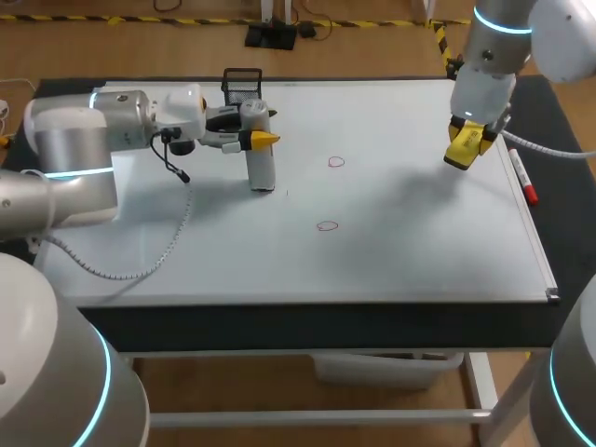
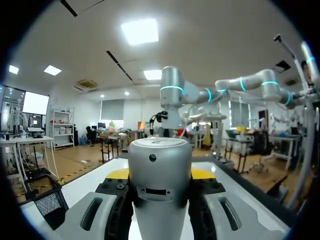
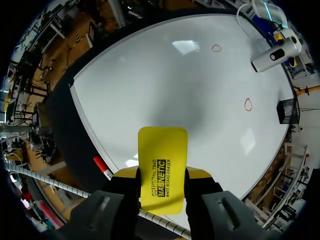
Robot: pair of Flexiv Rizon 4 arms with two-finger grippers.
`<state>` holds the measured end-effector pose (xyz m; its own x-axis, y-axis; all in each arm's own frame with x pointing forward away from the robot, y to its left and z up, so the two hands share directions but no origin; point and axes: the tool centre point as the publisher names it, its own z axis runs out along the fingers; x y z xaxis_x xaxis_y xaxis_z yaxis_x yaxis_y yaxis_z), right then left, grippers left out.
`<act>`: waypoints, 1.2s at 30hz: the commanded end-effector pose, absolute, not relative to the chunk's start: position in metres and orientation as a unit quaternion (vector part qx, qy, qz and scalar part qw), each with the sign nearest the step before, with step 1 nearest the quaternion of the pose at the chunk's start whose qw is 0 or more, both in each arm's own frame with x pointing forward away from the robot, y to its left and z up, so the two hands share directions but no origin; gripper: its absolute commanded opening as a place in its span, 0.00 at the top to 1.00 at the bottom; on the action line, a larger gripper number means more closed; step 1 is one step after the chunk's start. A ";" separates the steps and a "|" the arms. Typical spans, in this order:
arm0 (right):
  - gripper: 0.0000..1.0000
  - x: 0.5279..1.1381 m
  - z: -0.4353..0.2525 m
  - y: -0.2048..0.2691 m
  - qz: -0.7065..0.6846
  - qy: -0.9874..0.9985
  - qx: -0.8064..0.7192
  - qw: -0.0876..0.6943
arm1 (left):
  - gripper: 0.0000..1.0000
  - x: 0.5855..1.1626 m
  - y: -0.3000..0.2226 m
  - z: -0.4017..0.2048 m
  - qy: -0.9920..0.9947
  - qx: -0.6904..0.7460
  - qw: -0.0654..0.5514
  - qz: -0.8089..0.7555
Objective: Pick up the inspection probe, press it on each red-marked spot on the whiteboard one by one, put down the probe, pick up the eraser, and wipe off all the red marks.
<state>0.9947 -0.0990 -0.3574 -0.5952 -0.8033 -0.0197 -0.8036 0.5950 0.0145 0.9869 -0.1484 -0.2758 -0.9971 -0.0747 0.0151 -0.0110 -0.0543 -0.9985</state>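
Head view: at upper left, the left gripper (image 1: 264,140) clamps the upright silver cylindrical probe (image 1: 260,168), which stands on the whiteboard (image 1: 391,261). At upper right, the right gripper (image 1: 468,138) grips the yellow rectangular eraser (image 1: 456,158) above the board. Two red circle marks (image 1: 336,162) lie mid-frame.

Left wrist view: the probe (image 2: 160,160) is pinched between both fingers.

Right wrist view: the eraser (image 3: 162,155) is clenched between the fingers, with the board beneath.

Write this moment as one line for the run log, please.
left hand: shut on probe, upright on whiteboard | right hand: shut on eraser, above whiteboard | red marks: two, not wiped
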 end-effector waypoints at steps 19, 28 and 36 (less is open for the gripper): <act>1.00 0.995 -0.357 -0.100 0.009 0.893 -0.451 0.005 | 1.00 1.000 -0.081 -0.232 0.685 -0.047 0.073 -0.723; 1.00 0.995 -0.357 -0.100 0.009 0.893 -0.451 0.005 | 1.00 1.006 -0.036 -0.228 0.685 -0.068 0.098 -0.719; 1.00 0.995 -0.357 -0.100 0.009 0.893 -0.451 0.005 | 1.00 1.013 0.000 -0.226 0.686 -0.083 0.116 -0.713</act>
<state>0.9947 -0.0990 -0.3574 -0.5952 -0.8033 -0.0197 -0.8036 0.5950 0.0145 1.0172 -0.0090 -0.2305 -0.9604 -0.2758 -0.0399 0.0512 -0.0341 -0.9981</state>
